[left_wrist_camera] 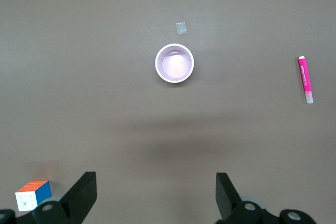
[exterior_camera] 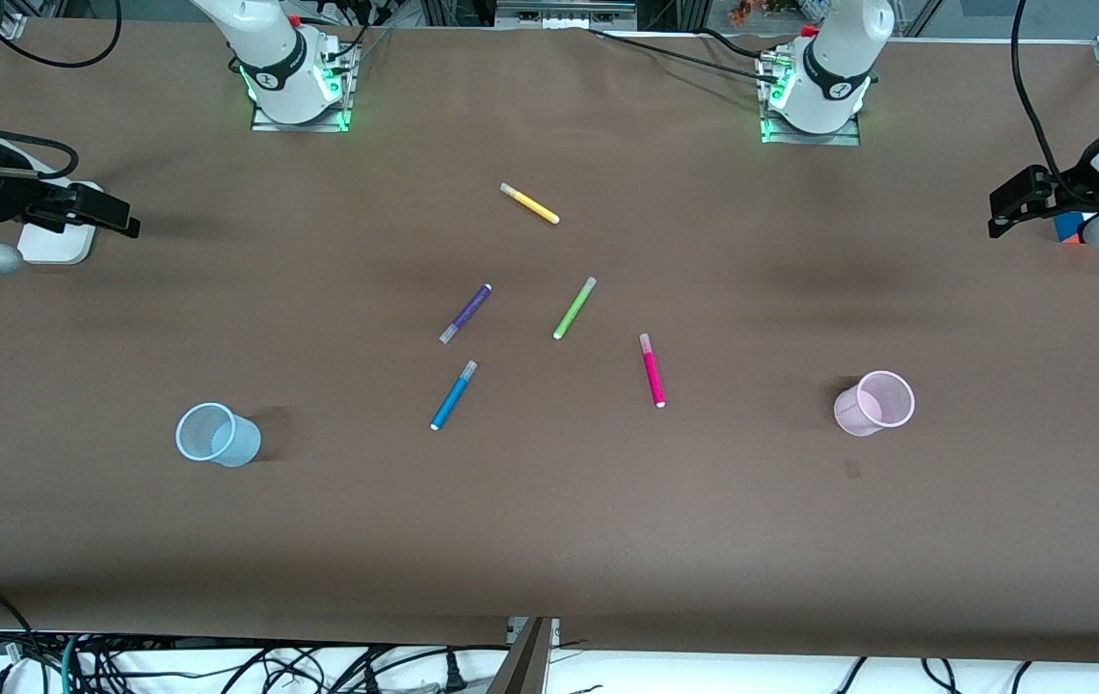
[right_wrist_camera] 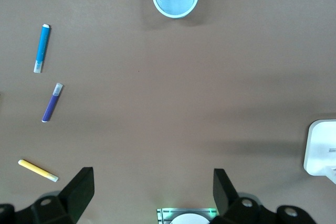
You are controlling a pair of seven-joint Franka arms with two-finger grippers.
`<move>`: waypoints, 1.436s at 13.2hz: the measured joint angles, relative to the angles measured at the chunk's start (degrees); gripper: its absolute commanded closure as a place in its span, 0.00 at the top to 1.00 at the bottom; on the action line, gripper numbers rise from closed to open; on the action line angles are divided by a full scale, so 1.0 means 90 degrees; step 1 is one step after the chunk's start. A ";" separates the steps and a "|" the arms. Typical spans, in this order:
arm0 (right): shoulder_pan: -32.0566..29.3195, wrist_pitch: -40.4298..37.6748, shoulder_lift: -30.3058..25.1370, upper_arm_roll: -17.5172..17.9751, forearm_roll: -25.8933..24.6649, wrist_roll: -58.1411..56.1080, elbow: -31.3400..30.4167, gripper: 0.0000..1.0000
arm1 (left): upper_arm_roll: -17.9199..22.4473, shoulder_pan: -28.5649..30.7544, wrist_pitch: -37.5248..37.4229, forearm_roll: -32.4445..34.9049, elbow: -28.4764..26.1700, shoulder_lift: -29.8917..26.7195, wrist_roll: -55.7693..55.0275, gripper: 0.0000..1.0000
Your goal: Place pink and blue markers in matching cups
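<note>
Five markers lie mid-table. The blue marker (exterior_camera: 453, 395) lies nearest the front camera, toward the blue cup (exterior_camera: 217, 435); the pink marker (exterior_camera: 652, 370), its white print unreadable, toward the pink cup (exterior_camera: 874, 403). Left gripper (left_wrist_camera: 155, 195) and right gripper (right_wrist_camera: 152, 192) hang spread wide, empty, over the table's ends.

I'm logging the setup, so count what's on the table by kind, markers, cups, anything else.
Markers: 5: pink marker, blue marker, purple, green, yellow
Cups: 2: pink cup, blue cup
Puzzle cube: 1
Total: 8
</note>
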 measured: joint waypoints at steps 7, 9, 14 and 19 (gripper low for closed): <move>0.0051 0.0061 0.0350 0.0028 0.0003 -0.0019 0.0003 1.00 | -0.0003 0.0000 0.0000 0.0000 0.0001 -0.0003 0.0000 1.00; 0.0195 0.0322 0.0516 0.0032 0.0010 -0.0003 0.0005 1.00 | -0.0004 0.0000 0.0000 0.0000 0.0002 -0.0006 0.0000 1.00; 0.1014 0.1384 0.1249 0.0059 0.0007 0.1071 0.0012 1.00 | -0.0018 -0.0001 0.0000 0.0000 0.0004 -0.0009 0.0000 1.00; 0.1489 0.2459 0.2076 0.0062 -0.0001 0.1900 0.0012 1.00 | -0.0032 -0.0001 0.0000 0.0000 0.0004 -0.0009 0.0000 1.00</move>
